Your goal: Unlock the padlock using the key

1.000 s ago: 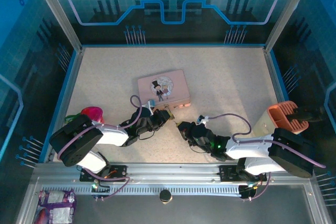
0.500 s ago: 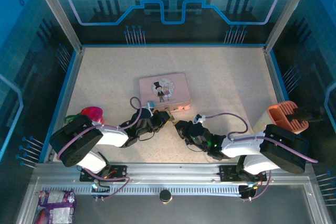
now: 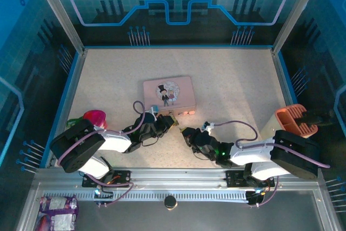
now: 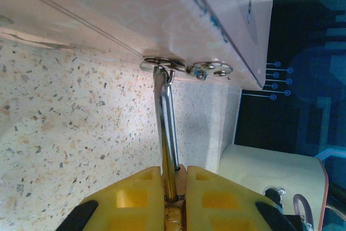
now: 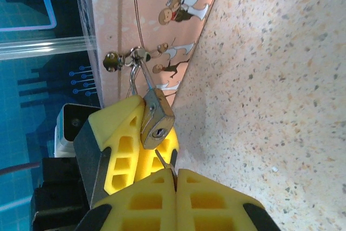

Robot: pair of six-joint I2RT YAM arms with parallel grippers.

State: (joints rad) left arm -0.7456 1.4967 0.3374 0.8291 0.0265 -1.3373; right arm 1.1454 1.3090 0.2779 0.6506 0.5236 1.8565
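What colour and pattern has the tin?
The tin is pink with a cartoon couple; clearest in top external view.

No lettering, numbers or brand marks can be read anywhere on the desk (image 3: 232, 79). The pink tin (image 3: 168, 91) carries a cartoon couple (any caption beside them is too small to make out), and the print on the purple packet (image 3: 58, 205) by the near rail is too blurred to read.
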